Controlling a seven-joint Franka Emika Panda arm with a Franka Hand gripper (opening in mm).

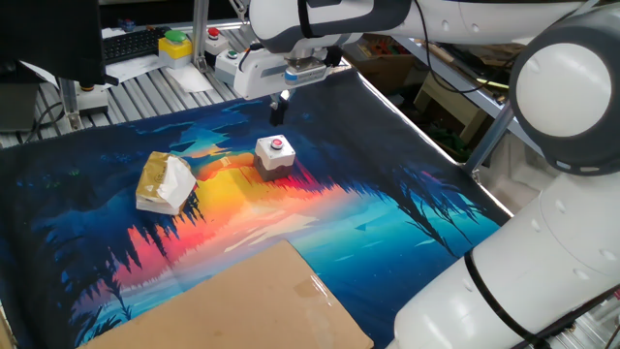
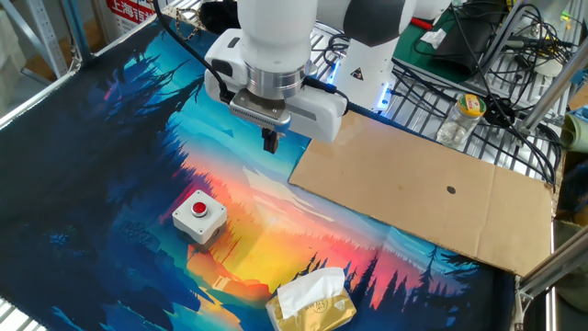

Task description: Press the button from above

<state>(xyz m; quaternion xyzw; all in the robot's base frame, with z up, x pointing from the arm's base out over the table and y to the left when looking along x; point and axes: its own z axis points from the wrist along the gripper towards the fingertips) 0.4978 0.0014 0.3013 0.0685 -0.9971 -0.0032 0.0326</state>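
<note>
The button (image 1: 276, 153), a red cap on a small white box, sits on the colourful sunset-print mat (image 1: 387, 208). The gripper (image 1: 279, 108) hangs above and just in front of it, apart from it. A tan-and-white wrapped lump (image 1: 166, 183) lies to the left, a cardboard sheet (image 1: 232, 305) nearer the camera.
</note>
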